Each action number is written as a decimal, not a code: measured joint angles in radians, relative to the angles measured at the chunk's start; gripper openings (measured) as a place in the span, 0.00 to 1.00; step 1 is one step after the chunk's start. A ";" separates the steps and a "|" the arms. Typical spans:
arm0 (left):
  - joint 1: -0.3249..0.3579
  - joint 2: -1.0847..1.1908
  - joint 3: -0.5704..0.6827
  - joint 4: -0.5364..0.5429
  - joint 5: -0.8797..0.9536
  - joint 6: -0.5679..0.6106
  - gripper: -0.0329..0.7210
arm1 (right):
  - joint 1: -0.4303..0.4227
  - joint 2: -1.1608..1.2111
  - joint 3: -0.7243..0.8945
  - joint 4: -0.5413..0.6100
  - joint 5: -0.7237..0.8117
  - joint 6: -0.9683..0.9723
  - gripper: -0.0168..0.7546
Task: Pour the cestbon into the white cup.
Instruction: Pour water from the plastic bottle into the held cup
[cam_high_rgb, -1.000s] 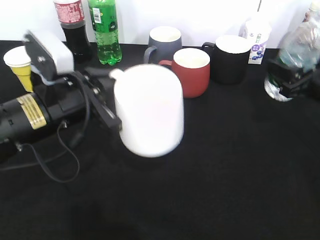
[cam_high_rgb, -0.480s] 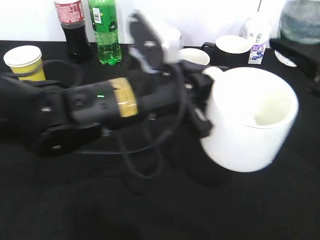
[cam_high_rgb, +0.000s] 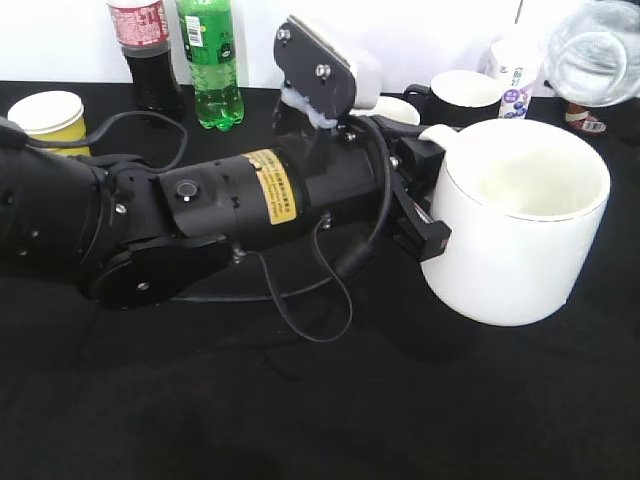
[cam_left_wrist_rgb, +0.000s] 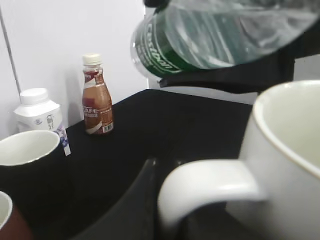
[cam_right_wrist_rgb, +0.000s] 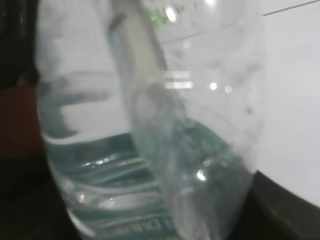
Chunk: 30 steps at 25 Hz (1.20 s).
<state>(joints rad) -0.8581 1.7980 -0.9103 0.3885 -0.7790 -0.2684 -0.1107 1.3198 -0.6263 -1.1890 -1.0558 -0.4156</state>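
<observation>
My left gripper (cam_high_rgb: 425, 200) is shut on the handle of the white cup (cam_high_rgb: 520, 240) and holds it up off the table, mouth upward, at the right of the exterior view. The handle (cam_left_wrist_rgb: 205, 187) and rim also show in the left wrist view. The cestbon (cam_high_rgb: 595, 50), a clear bottle with a dark green label, hangs tilted above and behind the cup at the top right. It shows overhead in the left wrist view (cam_left_wrist_rgb: 220, 35) and fills the right wrist view (cam_right_wrist_rgb: 150, 150). My right gripper's fingers are hidden behind the bottle.
At the back stand a cola bottle (cam_high_rgb: 145, 50), a green soda bottle (cam_high_rgb: 212, 60), a yellow paper cup (cam_high_rgb: 48, 115), a black mug (cam_high_rgb: 465, 92), a white milk bottle (cam_high_rgb: 512, 70) and a brown coffee bottle (cam_left_wrist_rgb: 97, 97). The black table (cam_high_rgb: 300, 400) lies below.
My left arm has carried the white cup from the middle to the right and raised it. The cestbon has risen from the table's right edge and tipped over above the cup.
</observation>
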 joint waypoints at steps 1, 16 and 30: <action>0.000 0.000 0.000 0.001 0.000 0.000 0.10 | 0.000 0.000 0.000 0.015 0.002 -0.037 0.66; 0.000 0.000 0.000 0.002 0.001 0.000 0.10 | 0.000 0.000 0.000 0.122 0.016 -0.306 0.66; 0.000 0.000 0.000 0.009 0.009 0.000 0.10 | 0.000 0.000 0.000 0.177 0.004 -0.442 0.66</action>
<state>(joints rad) -0.8581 1.7980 -0.9103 0.3980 -0.7698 -0.2684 -0.1107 1.3198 -0.6263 -1.0116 -1.0521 -0.8578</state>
